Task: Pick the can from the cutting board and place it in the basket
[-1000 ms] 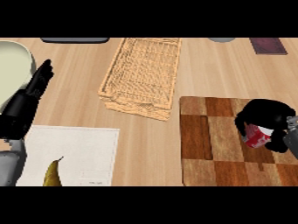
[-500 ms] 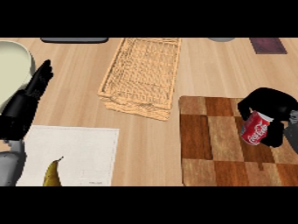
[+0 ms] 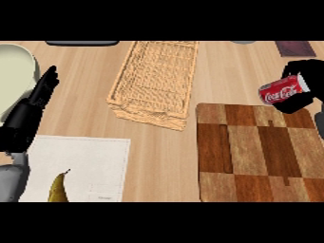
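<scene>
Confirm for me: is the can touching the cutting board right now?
Apart. In the head view the right hand curls round the can, which shows on its side above the cutting board's top edge, over bare counter.

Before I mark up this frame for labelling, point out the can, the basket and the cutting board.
can (image 3: 282,90), head view: on its red side, held in the right hand.
basket (image 3: 147,110), head view: on its near rim.
cutting board (image 3: 262,156), head view: on its bare checkered top.

place: looked like a kitchen | clues: wood counter (image 3: 87,61), checkered cutting board (image 3: 262,152), wicker basket (image 3: 157,80), pale plate (image 3: 6,76), a pear (image 3: 58,187) on a white cloth (image 3: 87,161)
</scene>
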